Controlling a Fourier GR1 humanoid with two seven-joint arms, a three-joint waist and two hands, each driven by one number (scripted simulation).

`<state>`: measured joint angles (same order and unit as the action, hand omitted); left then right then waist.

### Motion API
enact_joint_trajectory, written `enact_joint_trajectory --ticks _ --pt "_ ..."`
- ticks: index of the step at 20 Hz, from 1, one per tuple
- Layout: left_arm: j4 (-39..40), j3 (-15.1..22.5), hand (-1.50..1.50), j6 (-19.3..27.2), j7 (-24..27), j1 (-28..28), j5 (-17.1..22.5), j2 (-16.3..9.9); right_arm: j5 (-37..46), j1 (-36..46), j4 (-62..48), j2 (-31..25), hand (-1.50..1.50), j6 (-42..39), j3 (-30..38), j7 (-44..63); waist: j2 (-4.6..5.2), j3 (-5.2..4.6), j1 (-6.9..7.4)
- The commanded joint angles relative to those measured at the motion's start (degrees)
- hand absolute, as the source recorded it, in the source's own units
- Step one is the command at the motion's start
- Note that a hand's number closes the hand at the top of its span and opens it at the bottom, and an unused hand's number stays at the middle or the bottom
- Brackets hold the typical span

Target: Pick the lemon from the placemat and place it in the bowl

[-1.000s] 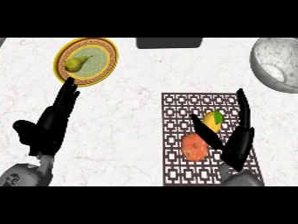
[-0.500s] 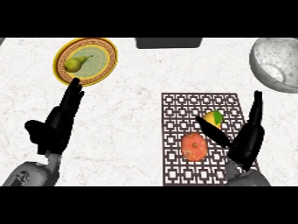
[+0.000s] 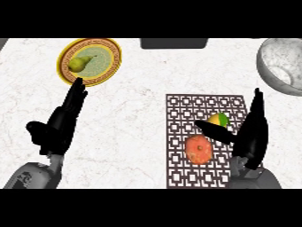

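Observation:
On the dark lattice placemat (image 3: 186, 111) at the right lies the yellow-green lemon (image 3: 218, 119), partly hidden behind my right thumb. An orange fruit (image 3: 198, 150) sits just below it on the same mat. My right hand (image 3: 250, 135) stands open beside them, fingers straight up along the mat's right edge and thumb stretched left between lemon and orange fruit. The grey marbled bowl (image 3: 290, 66) stands at the far right corner. At the left, my left hand (image 3: 60, 122) rests open on the counter, fingertips near the plate.
A yellow-rimmed plate (image 3: 107, 55) with a green pear (image 3: 79, 64) on it lies at the back left. A dark rectangular object (image 3: 173, 43) sits at the counter's far edge. White marble counter spreads between plate and placemat.
My right hand has stayed by the mat's right edge, its thumb now covering the lemon more. The left hand has moved only slightly.

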<state>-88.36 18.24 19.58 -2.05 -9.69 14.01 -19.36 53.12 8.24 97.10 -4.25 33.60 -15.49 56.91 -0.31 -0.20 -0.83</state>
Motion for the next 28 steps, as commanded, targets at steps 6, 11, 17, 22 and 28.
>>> enact_joint_trajectory --ticks 6,11,17,22,28 --pt "1.84 -3.71 0.0 -3.88 -1.48 -1.69 -1.03 2.39 2.69 -1.09 6.73 3.79 -1.5 -10.63 -0.18 8.17 0.28 0.19 0.73" --pt "2.59 -3.24 0.0 -3.65 0.22 -0.06 -5.57 6.05 2.17 -4.52 10.94 4.17 -1.5 -9.73 -0.08 5.58 0.27 0.19 0.71" --pt "-0.98 -3.9 0.0 -4.52 -1.47 1.12 -8.32 7.66 -0.92 -11.01 10.8 4.23 -1.5 -1.87 -3.78 -2.6 0.25 0.21 0.72" --pt "2.31 -8.86 0.0 -8.94 0.84 0.66 -6.37 5.95 -1.47 -12.42 12.5 4.24 -1.5 2.64 -6.82 -2.65 0.25 0.2 0.67" --pt "-3.38 -6.95 0.0 -8.09 -1.74 5.53 -9.32 8.2 -8.89 -13.47 8.52 4.25 -1.5 4.63 -3.79 -8.41 0.21 0.22 0.86"
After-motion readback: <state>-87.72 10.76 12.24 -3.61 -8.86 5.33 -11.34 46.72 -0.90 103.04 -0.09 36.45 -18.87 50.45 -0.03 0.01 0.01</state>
